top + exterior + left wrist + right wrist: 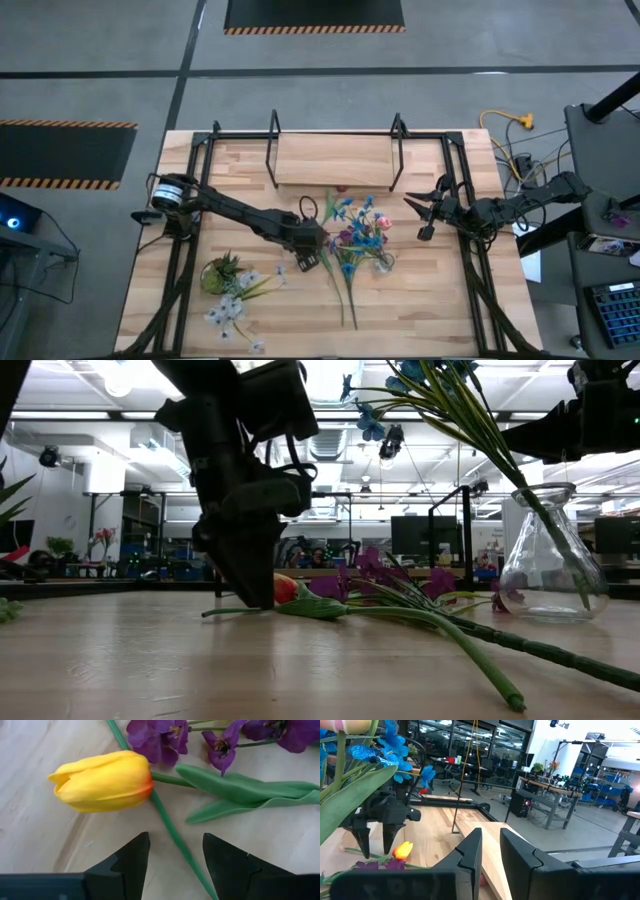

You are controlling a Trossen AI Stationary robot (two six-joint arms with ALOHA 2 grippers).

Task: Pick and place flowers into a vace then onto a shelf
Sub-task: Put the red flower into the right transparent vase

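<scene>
Yellow tulip [102, 781] on the wood, left gripper [175, 857] spread over a green stem [172, 832].
Beyond lie purple flowers [165, 735]; the vace [553, 555] stands upright holding blue flowers [362, 220]. The right gripper [424, 211] hovers near, fingers slightly parted, with the shelf [335, 160] farthest.

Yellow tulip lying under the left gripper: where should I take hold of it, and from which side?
Grip the thin green stem just behind the yellow tulip head, coming straight down from above. The flower lies flat on the table, and the left gripper hangs over it with its jaws open either side of another stem. The head looks too bulky and soft to pinch.
</scene>
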